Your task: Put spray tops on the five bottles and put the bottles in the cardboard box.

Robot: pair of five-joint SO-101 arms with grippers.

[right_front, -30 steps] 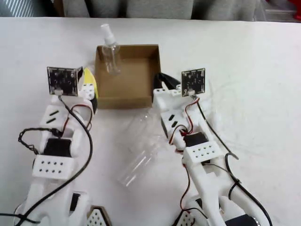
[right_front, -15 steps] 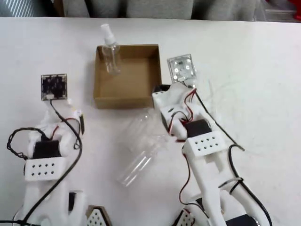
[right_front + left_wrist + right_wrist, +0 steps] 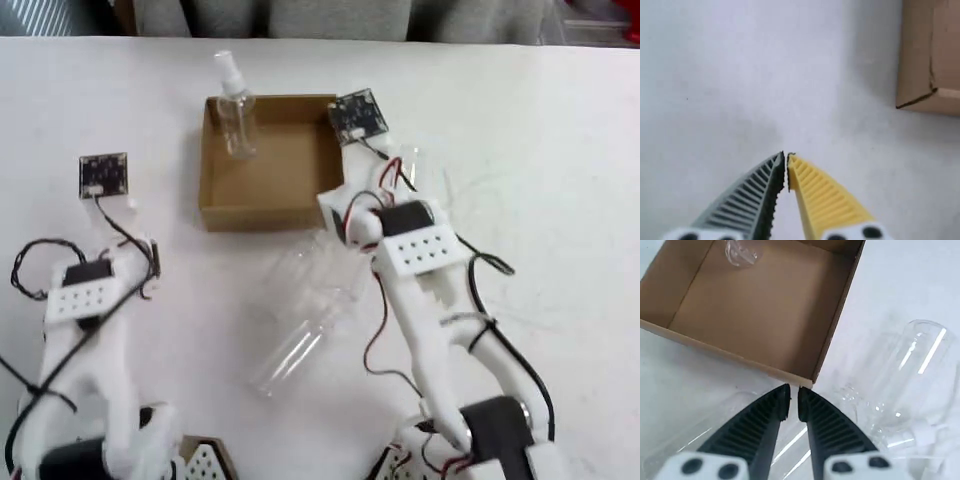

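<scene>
Now, the right gripper (image 3: 793, 396) hangs with the cardboard box (image 3: 765, 310) corner just ahead of its tips, jaws pressed together on nothing. A clear bottle (image 3: 895, 377) lies right beside it, probably the next pick. The left gripper (image 3: 786, 161), likewise closed and empty, sits over bare table (image 3: 715, 75).

The cardboard box (image 3: 265, 216) is brown, the bottles (image 3: 292, 348) clear, the table (image 3: 540, 120) white; the left gripper (image 3: 786, 162) is ridged grey and yellow, the right gripper (image 3: 793, 397) ridged black
</scene>
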